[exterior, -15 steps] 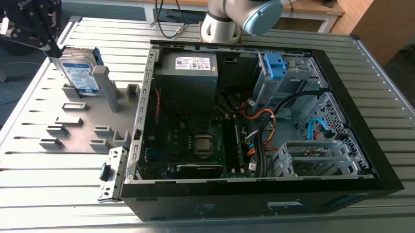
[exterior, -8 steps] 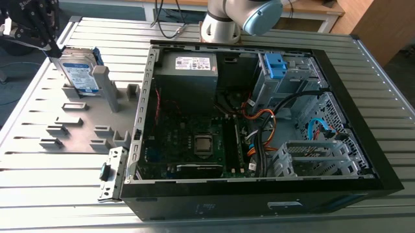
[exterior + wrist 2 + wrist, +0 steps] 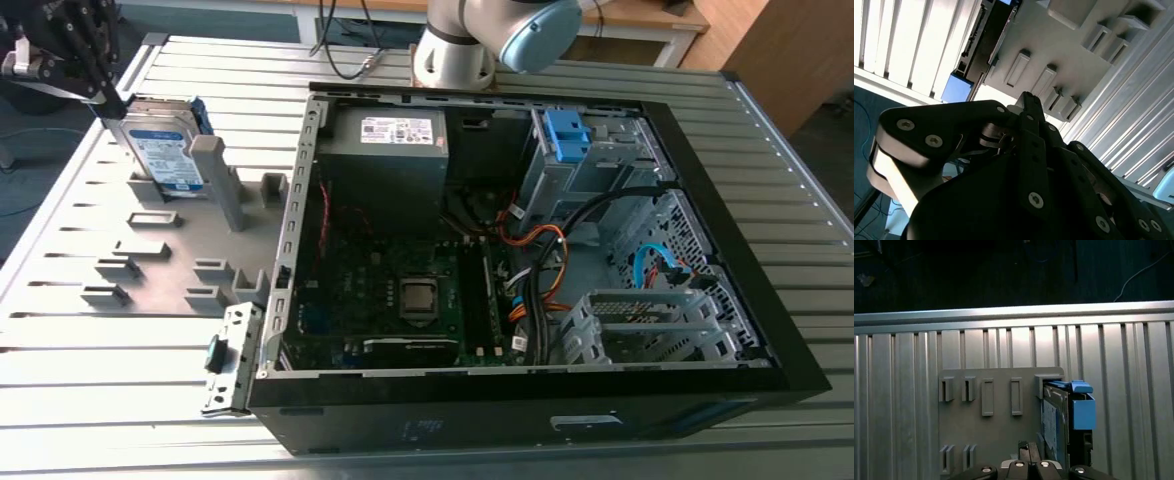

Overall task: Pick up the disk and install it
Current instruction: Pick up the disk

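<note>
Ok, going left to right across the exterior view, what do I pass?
end effector → disk, standing upright in the grey holder → power supply inside the open computer case → blue latch on the drive cage

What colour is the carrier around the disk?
Bright blue carrier, best in the first wrist view.

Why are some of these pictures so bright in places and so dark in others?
Second wrist view: glare whitens the ribbed table while the black gripper lies in shadow. First wrist view: the table is evenly lit around the disk, the floor beyond nearly black. Exterior view: the computer case is dim inside.
</note>
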You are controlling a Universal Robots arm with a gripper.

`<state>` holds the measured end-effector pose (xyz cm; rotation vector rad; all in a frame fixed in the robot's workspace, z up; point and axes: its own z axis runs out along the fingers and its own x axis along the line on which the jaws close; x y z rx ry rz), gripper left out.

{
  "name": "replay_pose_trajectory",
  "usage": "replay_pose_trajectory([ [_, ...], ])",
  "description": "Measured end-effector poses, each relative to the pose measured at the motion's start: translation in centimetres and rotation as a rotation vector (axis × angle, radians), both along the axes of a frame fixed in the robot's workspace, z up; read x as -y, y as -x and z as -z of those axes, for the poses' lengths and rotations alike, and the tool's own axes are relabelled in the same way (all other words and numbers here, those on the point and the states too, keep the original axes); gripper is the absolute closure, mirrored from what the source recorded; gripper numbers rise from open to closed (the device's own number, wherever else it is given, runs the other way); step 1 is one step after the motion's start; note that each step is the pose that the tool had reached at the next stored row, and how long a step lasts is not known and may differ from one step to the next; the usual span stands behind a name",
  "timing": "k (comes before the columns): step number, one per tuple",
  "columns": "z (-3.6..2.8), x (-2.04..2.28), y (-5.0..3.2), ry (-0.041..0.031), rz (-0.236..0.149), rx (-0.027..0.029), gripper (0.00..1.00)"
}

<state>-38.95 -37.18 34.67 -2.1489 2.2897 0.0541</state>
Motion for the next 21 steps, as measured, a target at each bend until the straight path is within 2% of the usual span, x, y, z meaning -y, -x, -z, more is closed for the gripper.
replay_pose_trajectory([
  [5, 0.0, 0.0, 0.0, 0.0, 0.0, 0.0, 0.89],
  [8, 0.0, 0.0, 0.0, 0.0, 0.0, 0.0001, 0.71],
  [11, 0.0, 0.0, 0.0, 0.0, 0.0, 0.0, 0.65],
  [13, 0.0, 0.0, 0.0, 0.0, 0.0, 0.0, 0.53],
  [14, 0.0, 0.0, 0.0, 0.0, 0.0, 0.0, 0.53],
  [15, 0.0, 0.0, 0.0, 0.0, 0.0, 0.0001, 0.47],
  [19, 0.02, 0.0, 0.0, 0.0, 0.0, 0.0, 0.47],
  [21, 0.13, -0.15, -0.01, 0.0, 0.0, -0.0002, 0.47],
])
